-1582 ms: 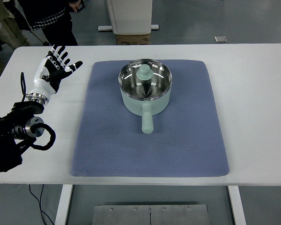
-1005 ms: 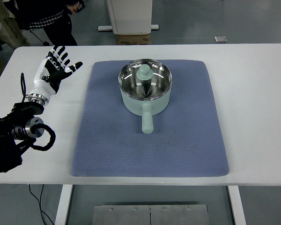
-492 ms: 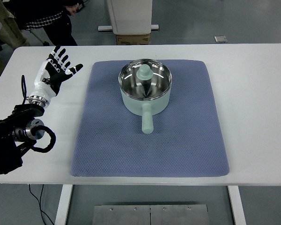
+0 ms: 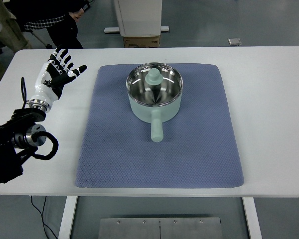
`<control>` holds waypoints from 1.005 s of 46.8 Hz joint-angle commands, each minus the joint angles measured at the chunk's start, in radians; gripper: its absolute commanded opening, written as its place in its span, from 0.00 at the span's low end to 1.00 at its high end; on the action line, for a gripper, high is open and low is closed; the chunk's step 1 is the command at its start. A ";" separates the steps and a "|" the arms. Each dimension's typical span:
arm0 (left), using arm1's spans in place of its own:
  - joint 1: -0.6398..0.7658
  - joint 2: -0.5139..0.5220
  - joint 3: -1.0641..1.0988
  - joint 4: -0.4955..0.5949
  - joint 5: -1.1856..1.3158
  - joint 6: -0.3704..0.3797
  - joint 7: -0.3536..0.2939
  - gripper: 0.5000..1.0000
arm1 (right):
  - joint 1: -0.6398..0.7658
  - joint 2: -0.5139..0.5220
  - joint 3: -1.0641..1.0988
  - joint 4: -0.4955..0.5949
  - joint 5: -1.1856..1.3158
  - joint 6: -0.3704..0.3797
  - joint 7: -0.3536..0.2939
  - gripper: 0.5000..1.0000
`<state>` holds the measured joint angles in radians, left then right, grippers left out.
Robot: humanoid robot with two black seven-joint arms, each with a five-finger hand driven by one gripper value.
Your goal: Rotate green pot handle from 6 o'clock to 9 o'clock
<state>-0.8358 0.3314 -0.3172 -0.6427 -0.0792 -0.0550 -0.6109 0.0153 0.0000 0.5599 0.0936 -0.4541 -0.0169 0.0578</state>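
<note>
Nearest, the white table [image 4: 269, 124] carries a blue-grey quilted mat [image 4: 189, 149]. On the mat's far half sits the pale green metal pot [image 4: 155, 97], its handle [image 4: 156, 128] pointing toward the camera. The left robot hand [image 4: 57, 72] hovers at the table's left, fingers spread wide, empty. Beyond lie grey floor [image 4: 249, 22] and a white cabinet base [image 4: 138, 17].

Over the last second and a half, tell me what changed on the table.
Almost nothing. The left hand only wavered slightly above the table's left side, fingers spread, holding nothing. The pot stayed on the mat, its handle pointing at 6 o'clock, untouched.
</note>
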 commanded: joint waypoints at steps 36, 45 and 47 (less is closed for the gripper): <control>-0.003 0.080 -0.003 -0.021 0.013 -0.062 0.000 1.00 | 0.000 0.000 0.000 0.001 0.000 0.000 0.001 1.00; -0.022 0.127 -0.005 -0.069 0.029 -0.065 0.000 1.00 | 0.000 0.000 0.000 0.000 0.000 0.000 -0.001 1.00; -0.025 0.138 -0.003 -0.083 0.045 -0.065 0.000 1.00 | 0.000 0.000 0.000 0.000 0.000 0.000 0.001 1.00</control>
<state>-0.8563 0.4565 -0.3207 -0.7094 -0.0527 -0.1199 -0.6109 0.0153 0.0000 0.5599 0.0937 -0.4541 -0.0169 0.0579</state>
